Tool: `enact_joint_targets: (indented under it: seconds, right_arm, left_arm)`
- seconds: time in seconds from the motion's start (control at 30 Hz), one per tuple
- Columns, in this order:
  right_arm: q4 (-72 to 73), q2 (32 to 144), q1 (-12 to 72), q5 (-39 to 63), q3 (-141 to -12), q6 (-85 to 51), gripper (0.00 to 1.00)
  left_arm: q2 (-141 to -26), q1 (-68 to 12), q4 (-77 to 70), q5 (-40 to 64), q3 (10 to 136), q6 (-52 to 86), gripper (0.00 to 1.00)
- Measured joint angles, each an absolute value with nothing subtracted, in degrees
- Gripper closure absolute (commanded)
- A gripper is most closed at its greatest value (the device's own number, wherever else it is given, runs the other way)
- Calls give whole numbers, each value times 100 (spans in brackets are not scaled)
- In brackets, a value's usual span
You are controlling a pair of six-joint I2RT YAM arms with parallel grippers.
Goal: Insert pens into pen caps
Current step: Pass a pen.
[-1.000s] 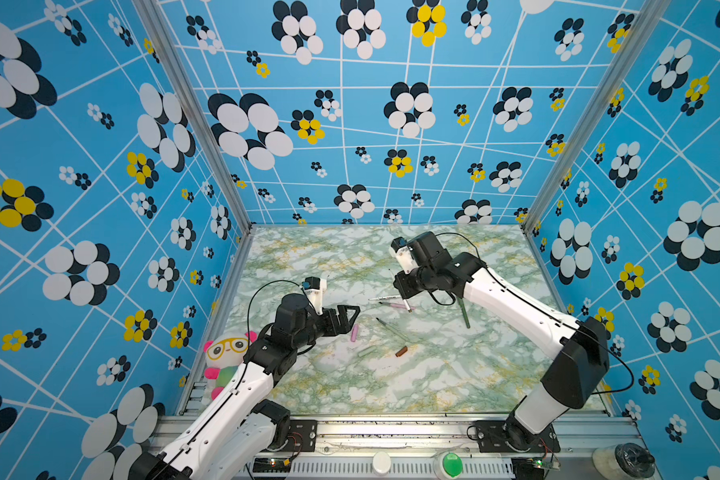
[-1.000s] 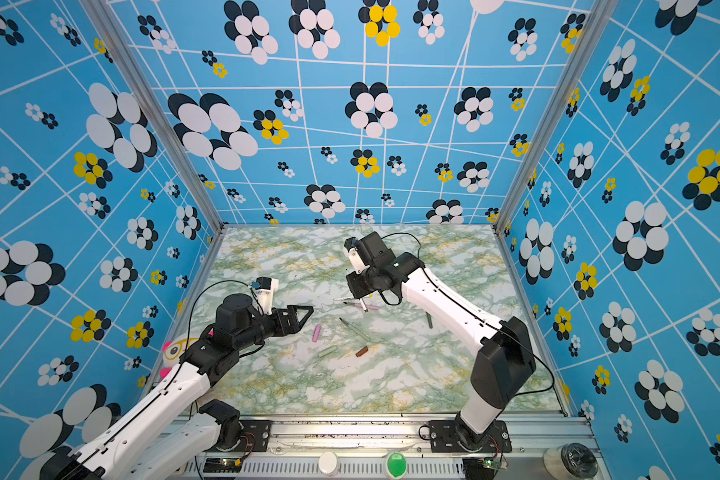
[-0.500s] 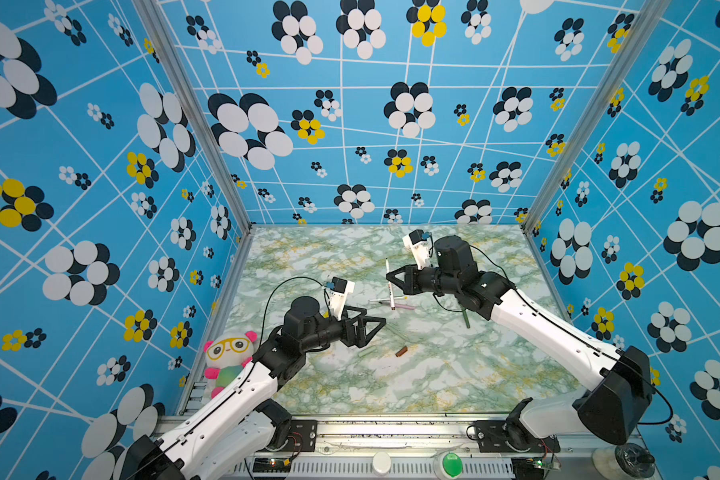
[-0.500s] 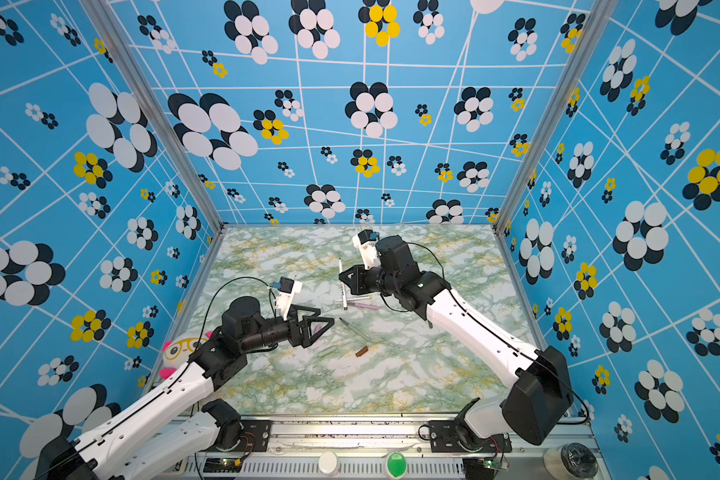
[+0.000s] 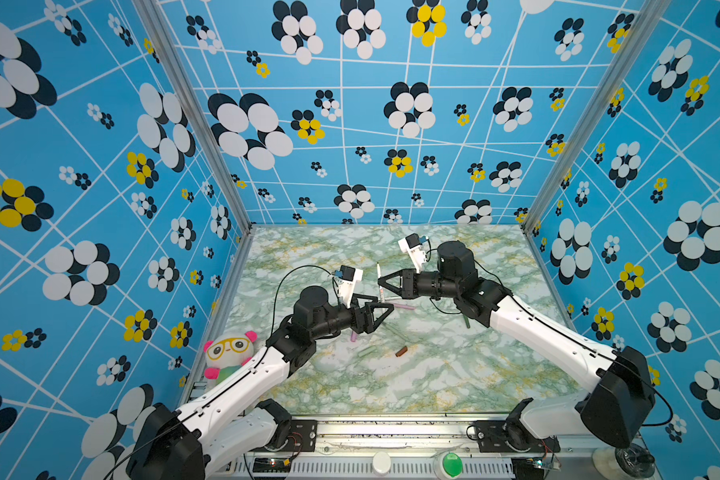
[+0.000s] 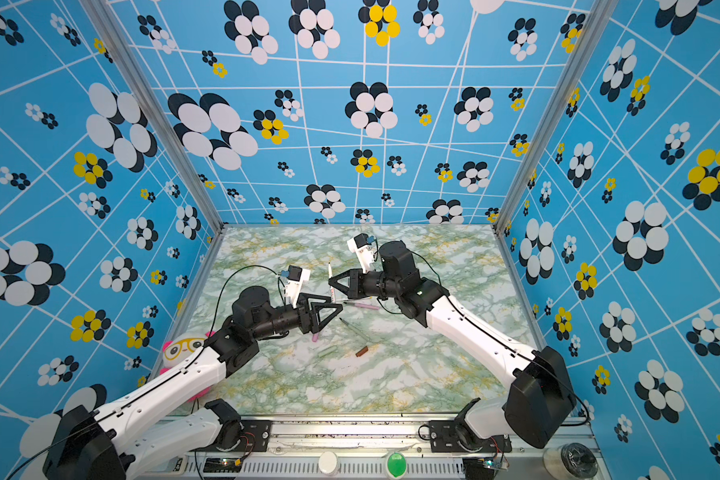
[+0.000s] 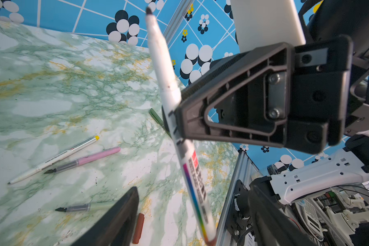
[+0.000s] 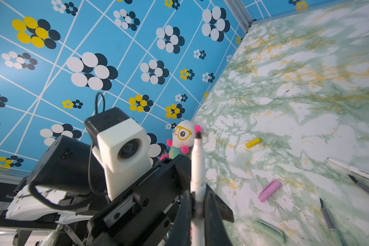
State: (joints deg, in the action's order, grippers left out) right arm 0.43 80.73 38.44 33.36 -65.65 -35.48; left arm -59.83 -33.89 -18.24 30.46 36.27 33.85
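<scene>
Top views: both show the marble table (image 5: 391,386), with the two arms meeting above its middle.
Right gripper (image 5: 380,285): clenched on the white pen (image 5: 378,272) at mid-barrel. The pen is nearly upright, dark tip up, clear of the table.
Left gripper (image 5: 384,304): released and empty. In the left wrist view its fingers (image 7: 117,219) stand apart on either side of the pen's lower, brown end, with no contact visible.
Loose pens: pink pen (image 5: 404,307) lies flat just right of the left gripper. The dark green pen (image 5: 466,322) is further right, beside the right arm. The yellow-ended pen (image 7: 58,157) and pale grey-green pen (image 7: 83,207) also lie flat.
Brown cap (image 5: 401,351): lies free on the near side of the grippers.
Other caps: pale green cap (image 5: 366,352) is just left of the brown one. The pink cap (image 5: 353,336) is beside the left gripper, and the yellow cap (image 8: 253,142) lies toward the plush toy (image 8: 182,136). A dark green one cannot be made out.
Step in hand: likely a mid-air hand-over or re-grip of the brown-ended pen. No pen is capped yet.
Next move: probably a square closure on the lower barrel. After that the tip has to line up with the brown cap's mouth.
</scene>
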Motion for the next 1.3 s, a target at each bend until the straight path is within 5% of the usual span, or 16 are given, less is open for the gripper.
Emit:
enact_joint_targets:
  seconds: [0.87, 1.13, 1.3]
  right_arm:
    - [401, 7889, 3837, 3402, -6322, -3306, 89]
    - [318, 7889, 3835, 3315, -6322, -3148, 85]
    - [141, 7784, 3848, 3183, -6322, -3028, 72]
  left_arm:
    - [-6241, -3452, -1922, 2985, 3835, 3599, 98]
    - [-6333, -3452, -1844, 2980, 3889, 3548, 100]
    - [-6331, -3452, -1441, 2799, 4010, 3334, 100]
